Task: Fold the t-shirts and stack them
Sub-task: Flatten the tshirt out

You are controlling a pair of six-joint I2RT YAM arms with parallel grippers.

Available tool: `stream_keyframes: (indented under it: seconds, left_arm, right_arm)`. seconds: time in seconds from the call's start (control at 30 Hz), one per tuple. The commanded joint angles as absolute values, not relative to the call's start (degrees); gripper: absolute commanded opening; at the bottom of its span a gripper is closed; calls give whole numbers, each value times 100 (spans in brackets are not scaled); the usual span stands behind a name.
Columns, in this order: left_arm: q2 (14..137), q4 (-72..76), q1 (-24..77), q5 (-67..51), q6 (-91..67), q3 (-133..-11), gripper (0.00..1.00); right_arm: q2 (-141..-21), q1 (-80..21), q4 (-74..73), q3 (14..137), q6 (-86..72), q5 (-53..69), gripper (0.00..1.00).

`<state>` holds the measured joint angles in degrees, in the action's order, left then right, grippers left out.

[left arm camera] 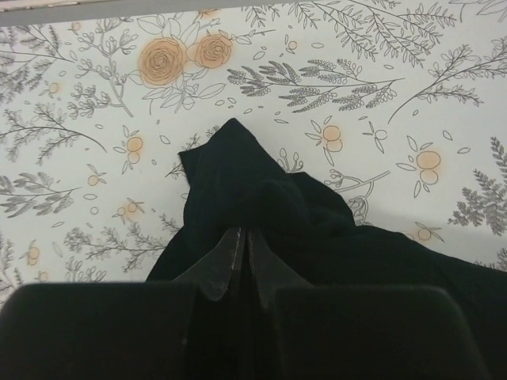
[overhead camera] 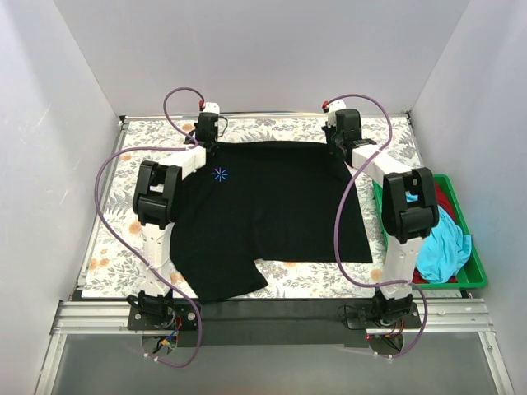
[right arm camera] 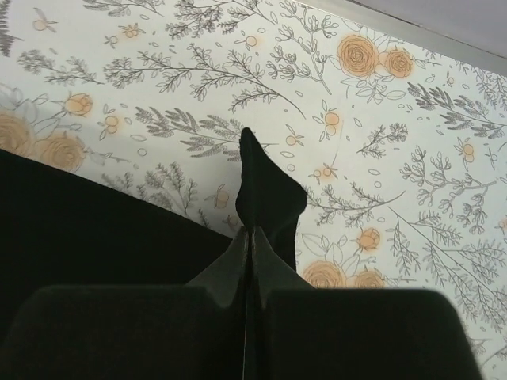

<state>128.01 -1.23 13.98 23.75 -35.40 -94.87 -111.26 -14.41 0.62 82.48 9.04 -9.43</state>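
The black t-shirt (overhead camera: pixel 272 206) lies spread flat, both arms' jaws clamped on its far corners.

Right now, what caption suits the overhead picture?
The left gripper and right gripper pinch far corners of the black t-shirt on a floral table.

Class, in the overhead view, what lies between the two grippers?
The black t-shirt: its far edge runs from left gripper to right gripper, seen in the top view.

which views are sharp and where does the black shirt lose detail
Top external: even soft light, sharp, black t-shirt nearly featureless. Left wrist: floral table cover crisp, left hand dark and blurred up close. Right wrist: same, right hand underexposed.
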Motion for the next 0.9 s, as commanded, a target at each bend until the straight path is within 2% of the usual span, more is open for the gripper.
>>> stream_keyframes:
  seconds: [0.0,0.2,0.23,0.27,0.3,0.33,0.37,0.4,0.43,0.47,0.5,0.53,0.6,0.7,0.87]
  left_arm:
    - [12726,272,1178,2786,-3761,-9975,4]
    - [13200,413,1108,2978,-4122,-10413,11]
    - [13253,413,1090,3006,-4235,-10537,14]
    - [13350,422,1081,3032,-4315,-10799,23]
    - [13368,422,1081,3015,-4315,-10924,23]
    - [13394,457,1072,2954,-4385,-11064,37]
    - [13412,466,1064,2866,-4421,-11179,44]
    - [13430,466,1055,2804,-4456,-11284,50]
    - [13430,422,1055,2743,-4508,-11477,54]
    - [13404,361,1055,2707,-4578,-11539,59]
    - [13360,291,1055,2698,-4727,-11575,69]
    - [13203,73,1055,2646,-4833,-11540,74]
    - [12939,-306,1046,2646,-5270,-11374,78]
    - [12210,-1123,1055,2523,-5990,-10672,78]
    - [10655,-1766,1055,2119,-6679,-8740,66]
  right_arm:
    - [-11425,-1283,729,8894,1037,-1415,1]
    - [-12181,-1204,747,9543,906,-1836,1]
    - [-12321,-1178,747,9632,818,-1950,1]
    - [-12409,-1143,756,9798,730,-2325,1]
    - [-12454,-1143,747,9887,730,-2329,2]
    - [-12489,-1116,747,9966,642,-2538,9]
    - [-12507,-1116,747,10045,616,-2610,17]
    - [-12516,-1099,730,10098,589,-2671,34]
    - [-12472,-1090,660,10160,519,-2715,44]
    - [-12419,-1090,616,10160,510,-2672,50]
    - [-12280,-1099,546,10160,501,-2585,57]
    - [-12191,-1099,275,10117,475,-2497,58]
    - [-11998,-1090,-164,10046,256,-2050,59]
    - [-11454,-1125,-930,9547,-382,-1285,58]
    - [-10171,-1378,-1274,8036,-1054,128,55]
